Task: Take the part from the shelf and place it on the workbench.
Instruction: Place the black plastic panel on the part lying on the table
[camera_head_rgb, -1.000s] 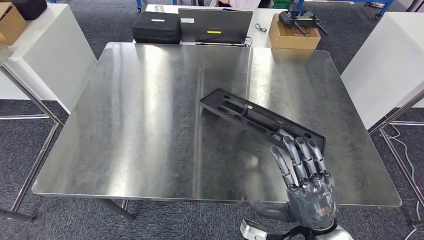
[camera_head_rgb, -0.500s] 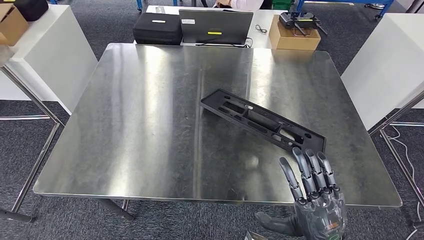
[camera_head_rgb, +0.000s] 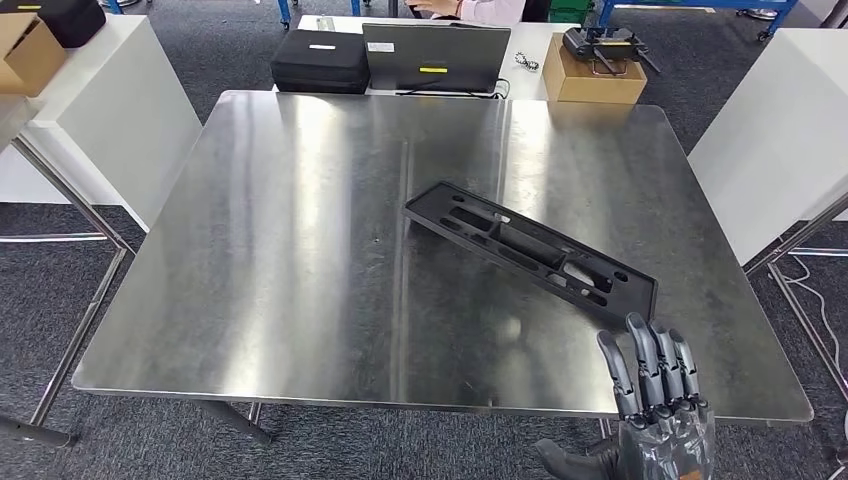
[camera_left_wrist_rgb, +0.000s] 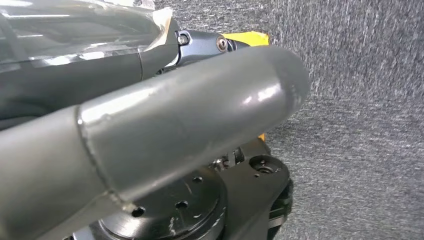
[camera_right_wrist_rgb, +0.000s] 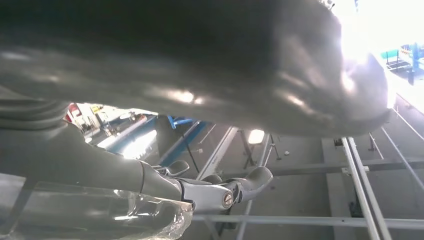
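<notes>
The part (camera_head_rgb: 529, 249), a long black plastic frame with several cut-outs, lies flat and slanted on the steel workbench (camera_head_rgb: 280, 250), right of the middle. My right hand (camera_head_rgb: 657, 398) hovers at the bench's near edge, just short of the part's near end, with straight, slightly spread fingers and nothing in it. In the right wrist view its thumb (camera_right_wrist_rgb: 200, 65) is a dark blur above its fingers (camera_right_wrist_rgb: 220, 192). The left wrist view has my left hand's thick grey thumb (camera_left_wrist_rgb: 165, 130) over grey carpet; its fingers are hidden.
Behind the bench stands a table with a black case (camera_head_rgb: 320, 60), a laptop (camera_head_rgb: 435, 57) and a cardboard box (camera_head_rgb: 592, 75). White cabinets (camera_head_rgb: 95, 110) flank the bench on both sides. Someone's sleeve (camera_head_rgb: 470, 8) shows at the far edge.
My right hand has drawn back from the part's near end toward me and sunk lower in the picture. The part stays put on the bench; the view shifted slightly.
</notes>
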